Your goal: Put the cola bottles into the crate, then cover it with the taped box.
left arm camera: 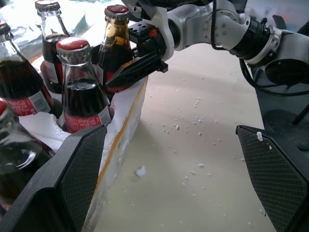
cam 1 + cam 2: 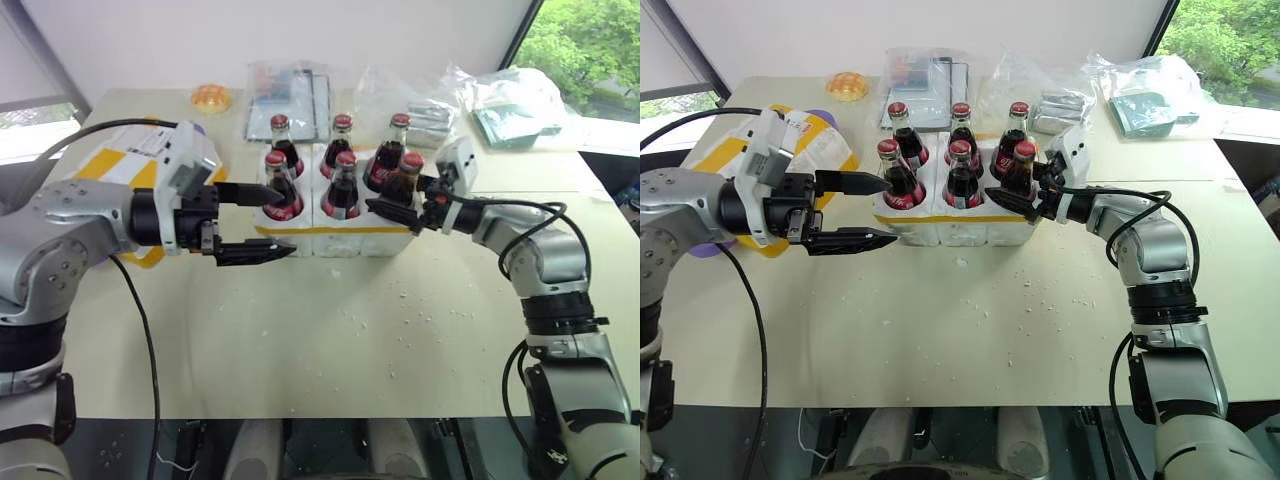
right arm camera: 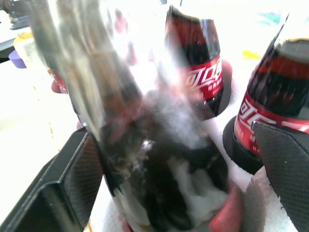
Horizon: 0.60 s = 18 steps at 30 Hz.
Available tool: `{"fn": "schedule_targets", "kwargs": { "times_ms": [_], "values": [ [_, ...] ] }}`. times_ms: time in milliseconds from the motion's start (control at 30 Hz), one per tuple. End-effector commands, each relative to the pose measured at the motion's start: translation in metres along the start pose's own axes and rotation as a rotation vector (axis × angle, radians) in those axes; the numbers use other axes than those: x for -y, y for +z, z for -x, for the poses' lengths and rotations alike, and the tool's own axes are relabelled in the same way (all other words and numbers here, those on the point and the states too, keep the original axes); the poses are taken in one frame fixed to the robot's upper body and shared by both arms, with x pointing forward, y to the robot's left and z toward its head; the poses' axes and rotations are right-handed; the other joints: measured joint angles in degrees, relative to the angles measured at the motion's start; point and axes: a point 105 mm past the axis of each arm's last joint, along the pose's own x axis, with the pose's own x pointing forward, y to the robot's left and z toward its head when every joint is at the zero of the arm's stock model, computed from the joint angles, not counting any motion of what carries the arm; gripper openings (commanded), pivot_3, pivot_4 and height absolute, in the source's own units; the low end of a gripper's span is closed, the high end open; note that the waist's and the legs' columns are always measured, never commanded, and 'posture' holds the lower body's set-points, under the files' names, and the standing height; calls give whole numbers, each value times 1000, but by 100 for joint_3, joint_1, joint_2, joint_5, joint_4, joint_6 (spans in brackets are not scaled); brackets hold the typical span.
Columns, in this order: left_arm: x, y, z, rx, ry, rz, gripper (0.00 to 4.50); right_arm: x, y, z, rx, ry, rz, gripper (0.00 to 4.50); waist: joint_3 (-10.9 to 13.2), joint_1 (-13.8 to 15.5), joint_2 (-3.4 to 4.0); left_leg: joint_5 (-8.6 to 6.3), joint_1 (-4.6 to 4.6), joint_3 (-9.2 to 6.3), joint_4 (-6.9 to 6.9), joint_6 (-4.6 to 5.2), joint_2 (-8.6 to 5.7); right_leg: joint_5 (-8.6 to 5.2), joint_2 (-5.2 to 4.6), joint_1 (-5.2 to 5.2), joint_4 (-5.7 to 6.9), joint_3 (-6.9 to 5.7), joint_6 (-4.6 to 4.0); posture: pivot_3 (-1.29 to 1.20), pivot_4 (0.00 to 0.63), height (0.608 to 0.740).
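Standing in the crate [image 2: 340, 238], a cola bottle [image 2: 404, 180] sits between the right hand's [image 2: 400, 208] parted fingers.

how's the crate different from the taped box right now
The crate stands mid-table with six cola bottles upright in its wells; the taped box lies off to the robot's left, carrying nothing. The crate has one thin yellow strip along its top rim; the taped box wears wide yellow bands. Both are white foam.
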Motion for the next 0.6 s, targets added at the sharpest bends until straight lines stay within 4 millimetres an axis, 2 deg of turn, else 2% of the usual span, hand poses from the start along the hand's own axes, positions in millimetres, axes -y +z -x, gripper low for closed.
{"fn": "schedule_targets", "kwargs": {
  "times_ms": [33, 167, 267, 367, 467, 533, 600],
  "values": [
    [1, 1, 7, -5, 55, -28, 4500, 2, 8, 0, 28, -3, 22, 4449, 0, -4, 0, 0, 0, 1, 0, 0, 0, 0, 0, 0, 0, 1, 0, 0, 150, 737],
    [-12, -11, 18, -30, 227, -42, 4500, 11, 25, 23, 42, -26, 85, 4449, 1, 13, 1, 0, -1, 0, 0, 0, 0, 0, 0, 0, 0, 1, 0, 0, 150, 737],
    [-27, -17, 39, -66, 430, -70, 4500, 15, 46, 50, 61, -33, 129, 4449, 1, 59, 2, 0, -5, 0, 0, 0, -1, 0, -1, -2, -3, 1, 0, 0, 150, 737],
    [-31, -25, 63, -119, 583, -87, 4500, 12, 65, 80, 64, -2, 158, 4449, 1, 50, 2, -1, -7, 0, -3, 0, -1, 0, -2, -2, -8, 0, -1, 0, 150, 737],
    [-27, -43, 92, -272, 738, -147, 4500, 4, 75, 111, 7, 56, 224, 4449, 1, 24, 2, -1, -6, 1, -8, 0, 0, -1, -2, -2, -10, 0, -2, 0, 150, 737],
    [-25, -56, 109, -379, 823, -177, 4500, -1, 84, 122, -3, 87, 237, 4449, 1, 3, 2, -1, 0, 5, -10, 0, 2, -7, -2, -2, -8, 2, -13, 0, 150, 737],
    [-21, -72, 130, -560, 886, -286, 4500, -10, 98, 128, 21, 140, 232, 4449, 1, -24, 3, -2, 5, 12, -9, 0, 6, -12, -2, -3, -9, 4, -24, 0, 150, 737]
  ]
}}
